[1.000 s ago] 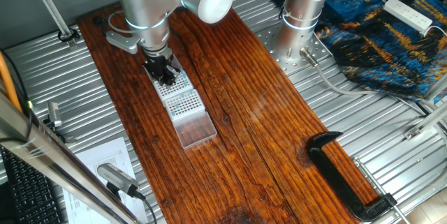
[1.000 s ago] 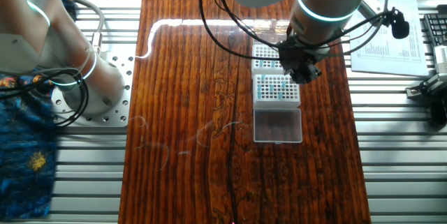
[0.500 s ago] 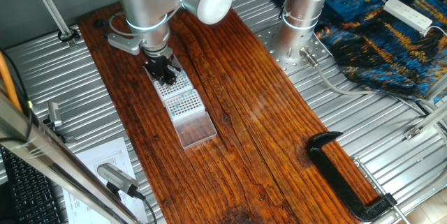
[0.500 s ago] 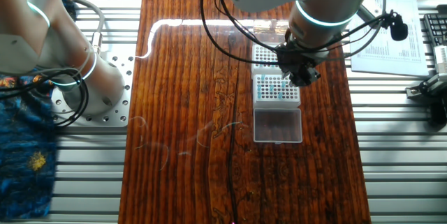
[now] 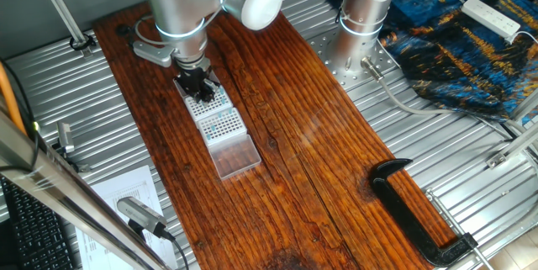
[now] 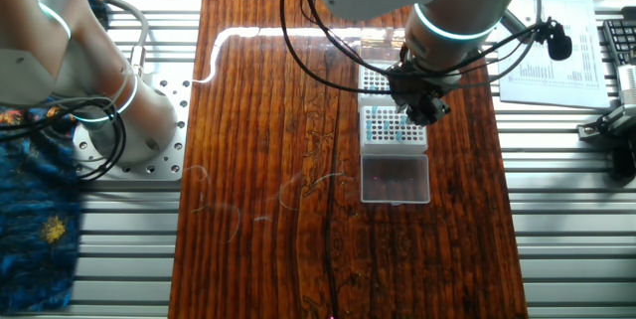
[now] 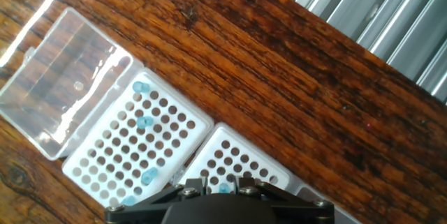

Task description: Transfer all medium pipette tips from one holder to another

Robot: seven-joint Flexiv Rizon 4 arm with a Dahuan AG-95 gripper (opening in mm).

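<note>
Over the two white racks on the wooden table [image 6: 278, 160], the gripper [image 6: 419, 110] is hanging low, probably lining up on one hole. Four blue tips [image 7: 143, 122] are sitting in the rack [image 7: 133, 147] beside the clear lid [image 7: 59, 105]; another [image 7: 223, 188] is showing between the fingers, though I cannot tell whether they are pinching it.
</note>
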